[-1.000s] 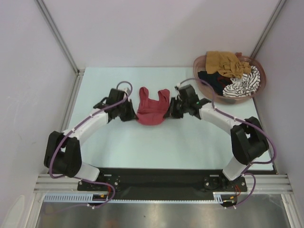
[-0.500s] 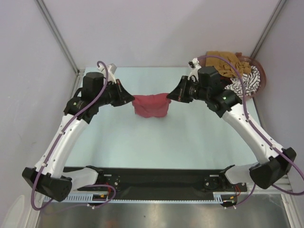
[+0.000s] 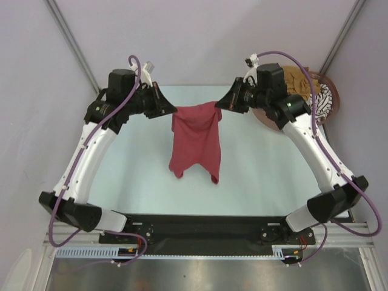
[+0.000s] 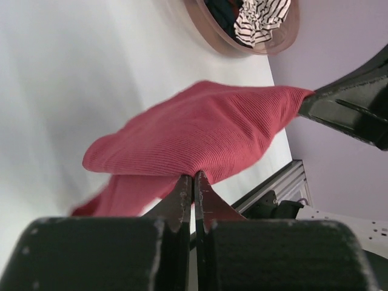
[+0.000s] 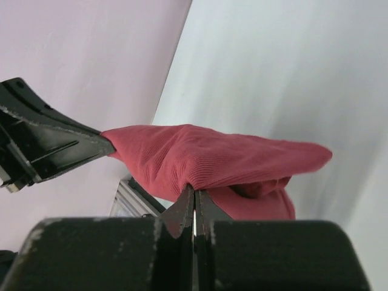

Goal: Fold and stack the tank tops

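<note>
1 dark red tank top (image 3: 195,142), ribbed knit, held in the air over the table (image 3: 127,163), its upper edge stretched between the 2 arms and the rest draping free. 2 narrow ends dangle lowest, probably the straps. The left gripper (image 3: 170,111) is pressed together on the left corner of that edge, and the right gripper (image 3: 222,104) pinches the right corner the same way. Both wrist views show the jaws shut thin on cloth. Handling, as judged: light, soft, with no stiffness of its own. It will sag, swing and crease, and thin knit may creep out of a narrow pinch. Best hold: corners and hemmed edges, where the cloth is doubled. Also listed: 1 mustard-brown top (image 3: 297,76) and 1 black-and-white striped top (image 4: 260,18), heaped unfolded in the basket (image 4: 209,25) at far right.
</note>
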`<state>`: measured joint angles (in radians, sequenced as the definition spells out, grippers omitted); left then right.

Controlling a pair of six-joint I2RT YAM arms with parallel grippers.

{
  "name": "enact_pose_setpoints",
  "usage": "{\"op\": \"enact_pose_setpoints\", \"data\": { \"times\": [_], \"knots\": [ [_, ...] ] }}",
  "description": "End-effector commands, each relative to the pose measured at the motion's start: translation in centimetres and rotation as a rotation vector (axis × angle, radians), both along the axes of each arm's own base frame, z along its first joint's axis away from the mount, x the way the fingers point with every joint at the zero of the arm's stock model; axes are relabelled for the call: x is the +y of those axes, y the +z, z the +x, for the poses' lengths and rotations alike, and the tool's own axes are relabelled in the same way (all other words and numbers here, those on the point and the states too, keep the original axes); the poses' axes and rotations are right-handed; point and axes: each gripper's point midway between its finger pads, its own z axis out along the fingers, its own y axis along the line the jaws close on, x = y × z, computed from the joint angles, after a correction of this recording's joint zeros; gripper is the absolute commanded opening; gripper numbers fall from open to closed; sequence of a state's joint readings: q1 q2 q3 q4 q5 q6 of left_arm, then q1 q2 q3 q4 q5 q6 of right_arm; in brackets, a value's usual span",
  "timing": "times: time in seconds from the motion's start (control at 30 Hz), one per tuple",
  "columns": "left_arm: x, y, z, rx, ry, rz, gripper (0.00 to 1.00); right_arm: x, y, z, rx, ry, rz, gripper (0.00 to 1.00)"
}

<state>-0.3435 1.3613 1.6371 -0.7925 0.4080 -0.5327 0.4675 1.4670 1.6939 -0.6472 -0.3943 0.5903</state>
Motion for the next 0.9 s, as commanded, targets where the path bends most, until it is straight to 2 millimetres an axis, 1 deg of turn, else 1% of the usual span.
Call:
{"op": "enact_pose_setpoints", "data": {
  "times": [0.0,0.03,0.07,0.1,0.13,0.17,0.2,0.23,0.27,0.3,0.37,0.43,0.47,0.5,0.53,0.57,0.6,0.63,0.67,0.7,0.73,0.77,0.8,0.83,0.87],
  "knots": [
    [-0.2,1.7,2.1,-0.007,-0.012,-0.026,0.00,0.4,1.9,2.3,-0.032,0.029,0.028,0.00],
    [-0.2,2.0,2.6,-0.008,-0.010,-0.027,0.00,0.5,2.3,2.9,-0.039,0.030,0.034,0.00],
    [-0.2,2.6,3.5,-0.014,-0.009,-0.035,0.00,0.6,2.7,3.2,-0.038,0.036,0.039,0.00],
    [-0.2,3.2,3.9,-0.022,-0.007,-0.042,0.00,0.7,3.0,3.8,-0.042,0.035,0.041,0.00],
    [-0.2,3.8,4.3,-0.030,-0.006,-0.048,0.00,0.7,4.4,5.0,-0.074,0.028,0.051,0.00],
    [0.0,5.8,4.5,-0.072,-0.002,-0.062,0.00,0.6,4.5,5.5,-0.066,0.023,0.048,0.00],
    [0.0,5.8,5.4,-0.063,0.005,-0.064,0.00,0.5,5.4,5.8,-0.082,0.027,0.058,0.00],
    [-0.1,6.5,5.7,-0.079,0.004,-0.071,0.00,0.7,6.2,6.7,-0.092,0.024,0.073,0.00],
    [0.0,7.5,6.7,-0.099,0.010,-0.085,0.00,0.2,6.6,7.2,-0.096,0.015,0.083,0.00],
    [-0.1,8.1,7.0,-0.105,0.005,-0.102,0.00,0.0,6.9,7.7,-0.100,0.007,0.094,0.00],
    [-0.3,8.7,8.1,-0.114,-0.001,-0.116,0.00,-0.1,6.8,8.4,-0.082,0.016,0.115,0.00],
    [-0.5,8.2,8.1,-0.111,-0.013,-0.106,0.00,0.1,5.7,8.2,-0.059,0.022,0.098,0.00],
    [-0.6,6.6,7.6,-0.083,-0.016,-0.090,0.00,0.3,4.2,7.4,-0.039,0.025,0.076,0.00],
    [-0.5,5.3,7.4,-0.073,-0.005,-0.072,0.00,0.2,2.6,7.0,-0.012,0.028,0.070,0.00],
    [-0.7,3.9,7.0,-0.058,-0.005,-0.069,0.00,0.4,2.2,7.0,-0.032,0.029,0.089,0.00],
    [-0.7,0.9,5.9,-0.035,-0.007,-0.069,0.00,-0.1,-1.2,5.3,0.043,0.029,0.081,0.00],
    [-0.8,-0.9,5.2,-0.009,-0.002,-0.079,0.00,-0.1,-2.7,4.5,0.065,0.030,0.082,0.00],
    [-1.1,-5.9,4.0,0.071,-0.009,-0.062,0.00,-0.2,-3.1,3.8,0.047,0.033,0.095,0.00],
    [-0.7,-6.3,2.2,0.062,-0.007,-0.068,0.00,-0.8,-6.8,1.7,0.124,0.028,0.076,0.00],
    [-0.6,-7.8,1.0,0.085,-0.001,-0.067,0.00,-0.6,-7.6,0.1,0.129,0.041,0.073,0.00],
    [-0.5,-12.1,-0.9,0.149,0.009,-0.037,0.00,-0.6,-8.9,-1.1,0.143,0.045,0.067,0.00],
    [-0.1,-11.5,-2.8,0.113,0.011,-0.048,0.00,-0.9,-10.3,-2.0,0.156,0.025,0.048,0.00],
    [0.0,-12.4,-4.2,0.123,0.017,-0.048,0.00,-1.3,-11.9,-4.6,0.179,0.029,0.035,0.00],
    [-0.3,-15.1,-6.5,0.176,-0.006,-0.023,0.00,-0.7,-12.8,-6.5,0.201,0.051,0.019,0.00],
    [0.0,-14.6,-8.1,0.144,-0.006,-0.028,0.00,-0.8,-13.5,-7.7,0.205,0.046,0.003,0.00]
  ]
}}
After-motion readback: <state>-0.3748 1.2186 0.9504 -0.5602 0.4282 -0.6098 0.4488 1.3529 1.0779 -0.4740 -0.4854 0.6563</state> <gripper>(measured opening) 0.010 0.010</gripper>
